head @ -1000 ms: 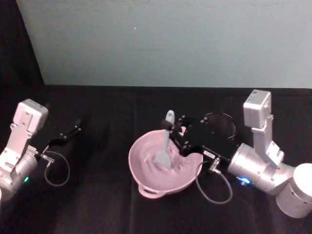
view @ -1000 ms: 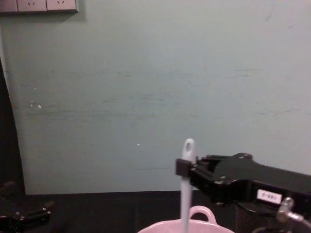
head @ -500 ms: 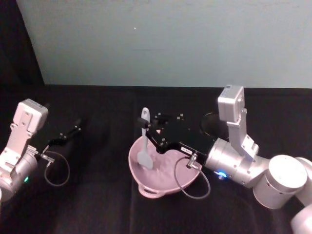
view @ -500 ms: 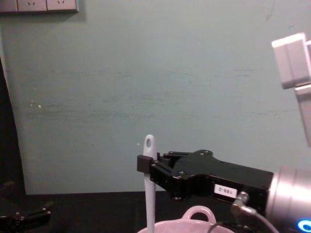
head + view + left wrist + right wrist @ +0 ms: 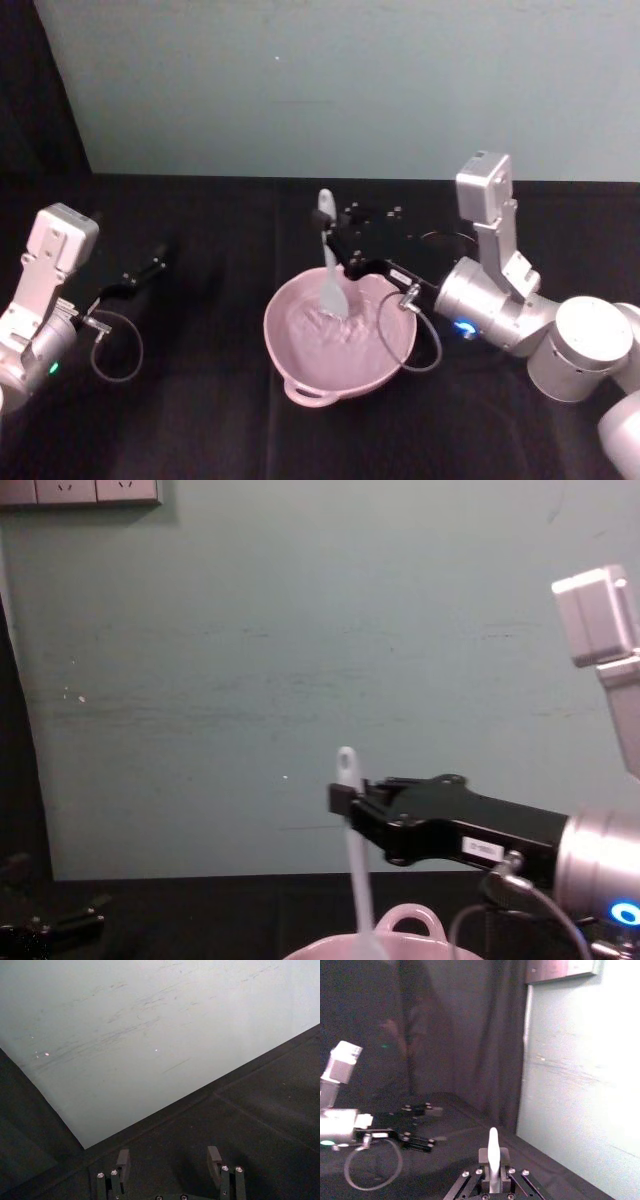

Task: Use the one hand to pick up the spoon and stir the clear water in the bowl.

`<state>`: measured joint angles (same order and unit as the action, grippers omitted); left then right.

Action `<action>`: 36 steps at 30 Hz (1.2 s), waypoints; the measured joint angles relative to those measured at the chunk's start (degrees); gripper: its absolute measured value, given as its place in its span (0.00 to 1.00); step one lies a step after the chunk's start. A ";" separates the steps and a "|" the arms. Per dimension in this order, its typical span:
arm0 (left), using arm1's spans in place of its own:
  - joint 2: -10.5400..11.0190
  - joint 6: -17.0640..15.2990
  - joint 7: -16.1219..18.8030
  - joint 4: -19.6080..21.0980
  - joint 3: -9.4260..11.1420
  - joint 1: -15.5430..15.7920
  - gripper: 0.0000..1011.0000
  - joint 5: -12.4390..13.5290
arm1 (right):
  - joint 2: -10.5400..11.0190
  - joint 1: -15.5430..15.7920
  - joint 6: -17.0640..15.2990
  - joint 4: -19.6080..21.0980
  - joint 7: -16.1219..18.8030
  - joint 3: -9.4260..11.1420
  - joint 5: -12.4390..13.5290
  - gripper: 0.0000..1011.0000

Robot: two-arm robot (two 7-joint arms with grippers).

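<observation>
Currently pinching the long white plastic spoon [image 5: 331, 289] in my black right gripper [image 5: 336, 249], blade in the pale pink glossy bowl [image 5: 271, 332]; left gripper [image 5: 151, 269] idling at left, spread.

The head camera looks steeply down from above onto the black surface [image 5: 200, 430]. It has the pale wall [image 5: 350, 80] at 12 o'clock and the bowl [image 5: 283, 340] near centre, at middling range. The chest camera sits low and faces that same wall level-on, close enough that the bowl's far rim just clears 6 o'clock. Both views share the spoon [image 5: 333, 290] clamped in the right gripper [image 5: 331, 247]. The left wrist camera looks out over the left gripper [image 5: 169, 1162], its fingers spread at 6 o'clock, toward wall and surface. The right wrist camera looks along the spoon handle, across the surface to the left arm [image 5: 340, 1121] at 9 o'clock.
</observation>
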<state>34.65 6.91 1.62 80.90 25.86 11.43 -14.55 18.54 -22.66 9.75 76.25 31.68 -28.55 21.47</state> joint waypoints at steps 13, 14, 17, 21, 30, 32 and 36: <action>0.00 0.00 0.00 0.00 0.00 0.00 0.99 0.00 | 3.05 4.32 0.22 3.75 -2.13 4.17 -0.54 0.12; 0.00 0.00 0.00 0.00 0.00 0.00 0.99 0.00 | 3.39 5.00 0.22 4.45 -2.12 4.49 -0.40 0.12; 0.00 0.00 0.00 0.00 0.00 0.00 0.99 0.00 | 4.01 6.38 0.13 6.03 -1.94 4.91 0.02 0.12; 0.00 0.00 0.00 0.00 0.00 0.00 0.99 0.00 | 4.61 8.03 -0.13 8.12 -1.29 4.96 0.55 0.12; 0.00 0.00 0.00 0.00 0.00 0.00 0.99 0.00 | 4.05 10.34 -0.01 10.63 1.02 3.20 2.59 0.12; 0.00 0.00 0.00 0.00 0.00 0.00 0.99 0.00 | 3.64 10.16 -0.01 10.46 1.52 2.45 2.82 0.12; 0.00 0.00 0.00 0.00 0.00 0.00 0.99 0.00 | 2.82 9.01 -0.11 9.52 2.19 1.24 2.88 0.12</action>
<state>34.65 6.91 1.62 80.90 25.86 11.44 -14.55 21.35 -13.65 9.64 85.77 33.87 -27.30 24.35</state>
